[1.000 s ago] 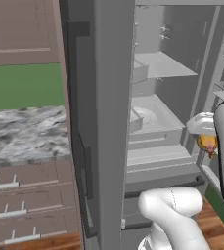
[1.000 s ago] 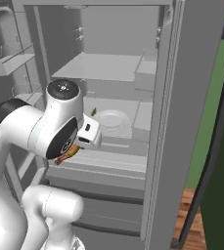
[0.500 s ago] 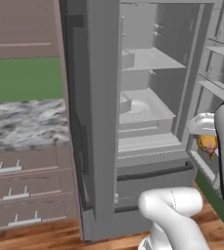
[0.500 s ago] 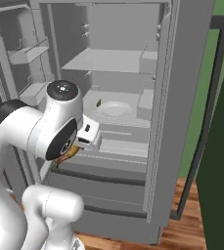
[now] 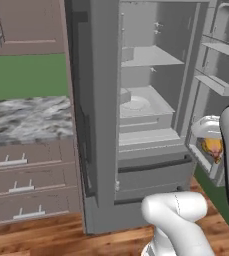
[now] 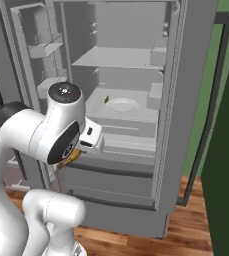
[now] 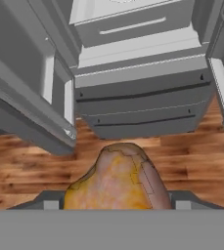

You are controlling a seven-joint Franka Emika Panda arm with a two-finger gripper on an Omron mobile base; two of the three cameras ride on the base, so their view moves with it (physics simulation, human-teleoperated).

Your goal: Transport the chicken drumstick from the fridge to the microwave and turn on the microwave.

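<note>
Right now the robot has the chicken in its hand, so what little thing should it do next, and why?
Probably keep backing away from the fridge and start turning toward the microwave. The chicken drumstick sits in the gripper, over the wooden floor in the hand view, outside the fridge. The fridge doors hang open, so the arm should swing clear of them.

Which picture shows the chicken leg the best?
The hand view: the chicken drumstick fills its lower middle, big and unblocked. The left base view shows a small orange piece beside the arm; the right base view shows just a sliver under the wrist.
</note>
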